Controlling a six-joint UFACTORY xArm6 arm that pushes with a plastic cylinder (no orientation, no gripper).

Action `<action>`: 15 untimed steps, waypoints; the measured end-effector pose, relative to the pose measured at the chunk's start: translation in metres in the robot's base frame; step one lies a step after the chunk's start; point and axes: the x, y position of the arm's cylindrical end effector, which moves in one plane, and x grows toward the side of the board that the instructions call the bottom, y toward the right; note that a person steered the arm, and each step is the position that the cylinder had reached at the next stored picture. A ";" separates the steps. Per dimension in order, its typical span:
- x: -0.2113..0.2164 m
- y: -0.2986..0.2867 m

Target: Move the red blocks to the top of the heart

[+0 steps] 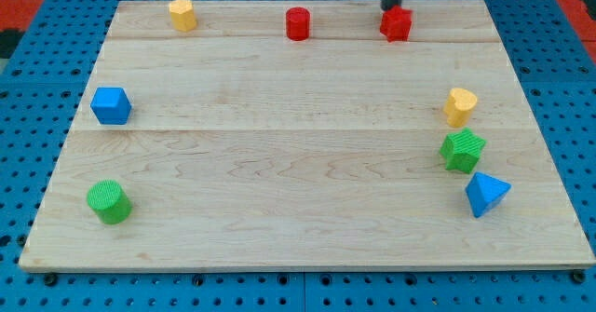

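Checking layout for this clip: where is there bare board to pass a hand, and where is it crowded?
The broad middle is bare, bordered by the blue cube and green cylinder at the view's left and the yellow heart at the right. Crowded: the right edge, where heart, green star and blue triangle cluster. My tip touches the red block.

The scene is brightly and evenly lit from overhead; the pale wooden table (pixel 298 163) shows a soft sheen across its middle but no harsh glare; colours read saturated and clean. Shadows are short and faint, pooling close under each block, as beneath the green cylinder (pixel 109 202) and the blue cube (pixel 111 105). Focus is fair though slightly soft throughout; the dark rod, my tip (pixel 392 9), looks a little blurred at the view's top; the table's edges taper with perspective.
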 end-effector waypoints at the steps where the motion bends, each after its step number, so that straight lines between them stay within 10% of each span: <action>1: 0.010 -0.020; 15: 0.110 0.030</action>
